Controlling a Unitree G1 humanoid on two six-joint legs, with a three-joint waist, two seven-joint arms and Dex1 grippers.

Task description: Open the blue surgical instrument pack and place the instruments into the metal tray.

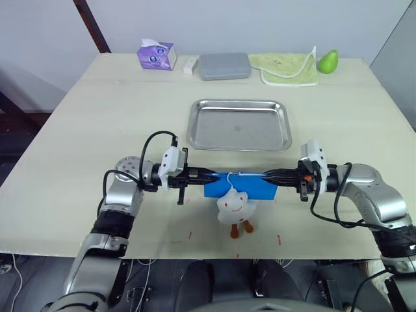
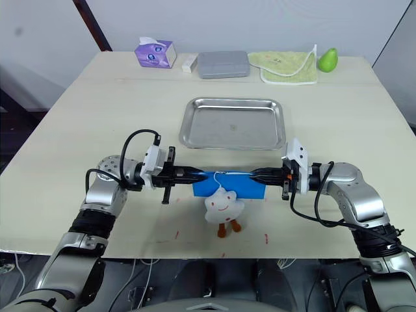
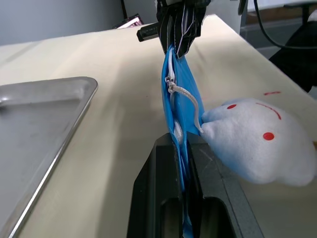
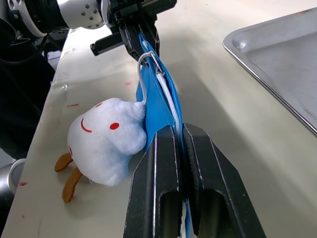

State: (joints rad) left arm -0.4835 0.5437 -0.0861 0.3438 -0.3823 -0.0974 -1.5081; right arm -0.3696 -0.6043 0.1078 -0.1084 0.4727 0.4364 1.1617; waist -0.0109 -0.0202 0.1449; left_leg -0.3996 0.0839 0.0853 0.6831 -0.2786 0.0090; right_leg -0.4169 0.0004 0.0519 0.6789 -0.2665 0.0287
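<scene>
The blue surgical instrument pack (image 1: pixel 239 185) is held on edge just above the table, near the front. My left gripper (image 1: pixel 209 174) is shut on its left end and my right gripper (image 1: pixel 268 175) is shut on its right end. A white cord from the zip (image 3: pixel 172 88) ties a white plush toy (image 1: pixel 234 208) with a red face and orange feet, which hangs at the pack's front. The metal tray (image 1: pixel 239 124) lies bare behind the pack, mid-table. The instruments are hidden inside the pack.
Along the far edge stand a purple tissue box (image 1: pixel 156 55), a small white block (image 1: pixel 190 64), a grey rectangular case (image 1: pixel 224 65), a green cloth (image 1: pixel 290 68) and a green pear (image 1: pixel 327 62). Red marks dot the table's front edge.
</scene>
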